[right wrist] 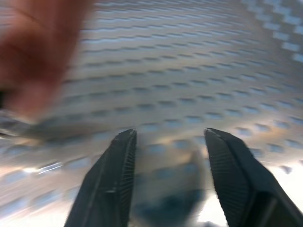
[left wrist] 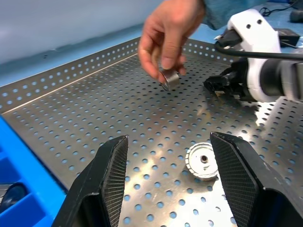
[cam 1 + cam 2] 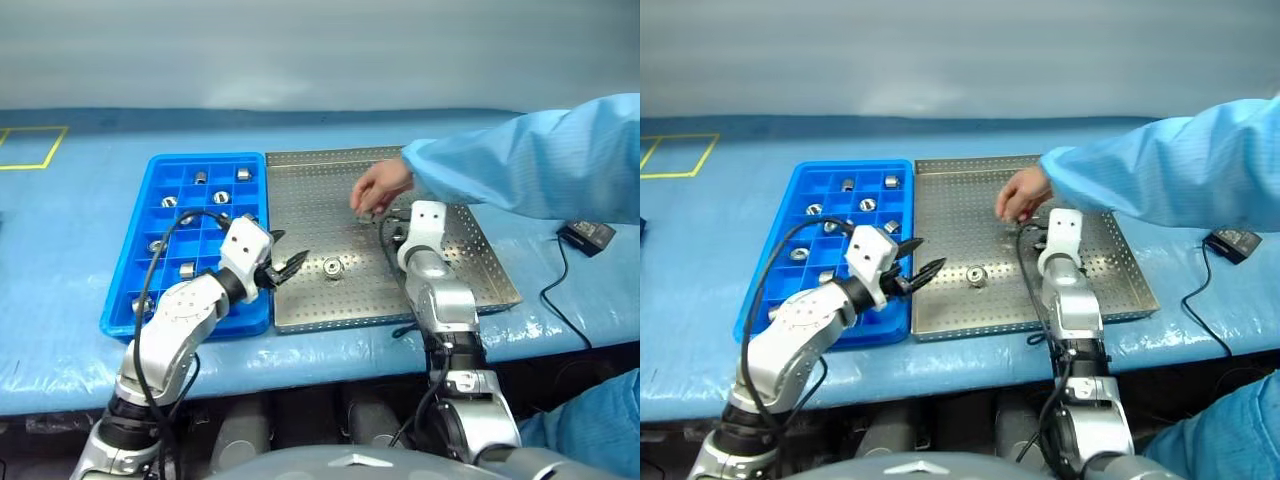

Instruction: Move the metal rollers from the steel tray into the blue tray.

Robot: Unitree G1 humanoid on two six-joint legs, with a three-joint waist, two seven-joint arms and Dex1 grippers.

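Observation:
The steel tray (image 3: 470, 290) lies in the middle of the table with the blue tray (image 3: 125, 300) against its left side. One metal roller (image 3: 332, 266) rests on the steel tray's perforated floor, also seen as a roller (image 2: 202, 161) in the left wrist view. My left gripper (image 3: 285, 268) hovers open over the steel tray's left edge, just left of that roller, holding nothing. A person's hand (image 3: 380, 187) holds another roller (image 2: 169, 78) above the tray. My right gripper (image 1: 168, 156) is open and empty beside that hand. Several rollers (image 3: 221, 197) sit in the blue tray's compartments.
The person's light-blue sleeve (image 3: 530, 165) reaches in from the right over the steel tray's far right part. A black box (image 3: 590, 236) with a cable lies on the blue table cover at right. Yellow tape (image 3: 45, 152) marks the far left.

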